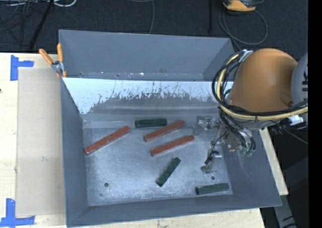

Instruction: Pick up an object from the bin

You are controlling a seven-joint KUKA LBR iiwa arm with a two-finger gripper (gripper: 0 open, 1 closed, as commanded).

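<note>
Landmark taken: diagonal green bar (168, 171), a dark, slim bar lying tilted on the floor of the bin (146, 56), roughly mid-floor.

Gripper (211, 164) is seen right of the landmark, near it but apart, lowered over bare speckled floor. How far the gripper is open cannot be told, nor whether the floor is touched. All six bars are seen lying on the floor, apart from the gripper.

Nearest thing to the gripper: corner green bar (212, 189), lying almost level, right of and below the landmark. It sits just below the gripper in the view, close to the bin's near-right corner.

Above the landmark, two reddish-brown bars are laid just beside one another, both rising to the right: lower brown bar (172, 145) is nearer, upper brown bar (164, 131) is beyond it. Left brown bar (106, 140) is placed up-left of the landmark, well apart, tilted the same way. Far green bar (150, 122) is laid level above the landmark, past the brown pair, near the foot of the back wall.

Orange cover (264, 81) on the wrist is seen up-right of the landmark, above the gripper, with cables (225, 102) looped round its left side.
</note>
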